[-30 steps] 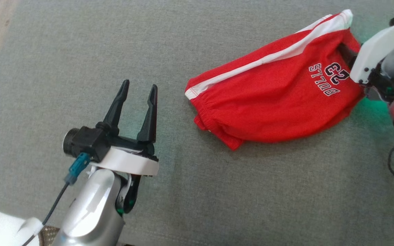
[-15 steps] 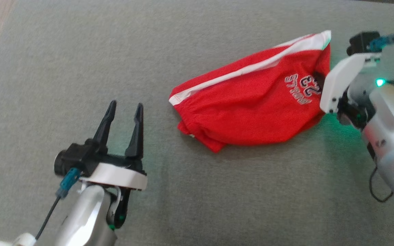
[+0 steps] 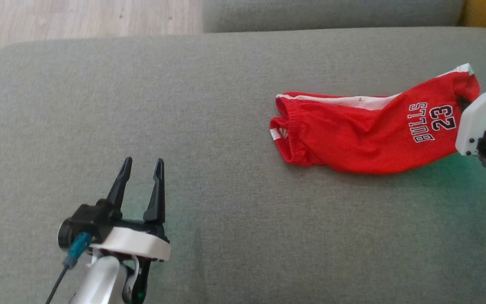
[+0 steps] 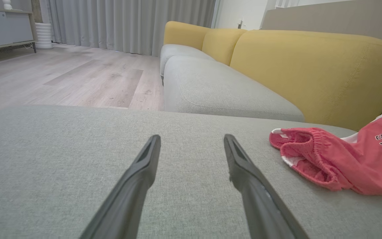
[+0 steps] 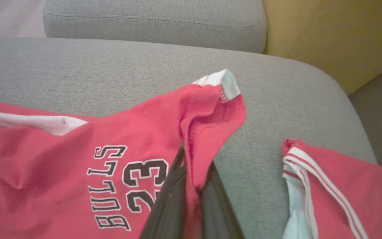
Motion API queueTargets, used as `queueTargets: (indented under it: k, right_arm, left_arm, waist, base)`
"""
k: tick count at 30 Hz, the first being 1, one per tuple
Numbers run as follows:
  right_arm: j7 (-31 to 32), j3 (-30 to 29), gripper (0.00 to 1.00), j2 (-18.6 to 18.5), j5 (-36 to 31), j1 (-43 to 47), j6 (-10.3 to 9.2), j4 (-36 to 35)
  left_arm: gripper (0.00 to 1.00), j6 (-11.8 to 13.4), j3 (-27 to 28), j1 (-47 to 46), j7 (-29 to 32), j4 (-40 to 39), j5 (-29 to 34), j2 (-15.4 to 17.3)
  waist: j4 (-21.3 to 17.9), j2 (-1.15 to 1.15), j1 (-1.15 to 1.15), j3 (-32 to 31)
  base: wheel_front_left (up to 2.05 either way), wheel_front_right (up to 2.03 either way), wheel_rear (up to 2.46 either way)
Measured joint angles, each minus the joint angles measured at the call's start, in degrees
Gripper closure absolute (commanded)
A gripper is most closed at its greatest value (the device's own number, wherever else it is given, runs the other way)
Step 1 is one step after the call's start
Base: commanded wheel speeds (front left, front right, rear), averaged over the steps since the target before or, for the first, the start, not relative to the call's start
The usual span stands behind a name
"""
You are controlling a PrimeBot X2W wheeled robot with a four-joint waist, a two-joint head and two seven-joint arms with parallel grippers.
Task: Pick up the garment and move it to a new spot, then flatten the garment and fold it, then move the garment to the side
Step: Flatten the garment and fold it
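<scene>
The garment (image 3: 365, 135) is a pair of red shorts with white side stripes and "BULLS 23" print, lying stretched on the grey sofa cushion (image 3: 226, 84) at the right. My right gripper (image 3: 462, 103) is at its right end, shut on the leg hem, which is raised a little. In the right wrist view the dark fingers (image 5: 174, 199) pinch a fold of the garment (image 5: 78, 149) between them. My left gripper (image 3: 142, 162) stands open at the lower left, well apart from the garment (image 4: 337, 162), its fingers (image 4: 144, 166) holding nothing.
A second red-and-white piece of clothing (image 5: 343, 192) lies just right of the held garment. The yellow backrest (image 4: 310, 73) rises behind the cushion, another grey cushion (image 4: 217, 89) sits beyond it, and wooden floor (image 3: 78, 19) lies past the far edge.
My right gripper has closed on the garment's leg hem and drawn the shorts to the right. The head camera has tilted, shifting the whole picture. The left gripper stays open.
</scene>
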Motion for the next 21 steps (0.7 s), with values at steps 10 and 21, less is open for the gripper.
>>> queueTargets:
  k: [10, 21]
  right_arm:
    - [2.5, 2.4, 1.00, 9.1, -8.5, -0.5, 0.00, -6.5]
    - [11.7, 6.4, 0.00, 19.3, -8.5, 1.6, 0.00, -12.8]
  left_arm:
    - [0.00, 0.0, -0.6, 0.5, 0.0, 0.9, -0.1, 0.2]
    - [0.00, -0.5, -2.1, 0.3, 0.0, 1.2, -0.4, 0.1]
  waist:
    - [-0.4, 0.00, 0.00, -2.2]
    - [3.0, 0.00, 0.01, -0.9]
  base:
    - [0.00, 0.00, 0.00]
    - [0.00, 0.00, 0.00]
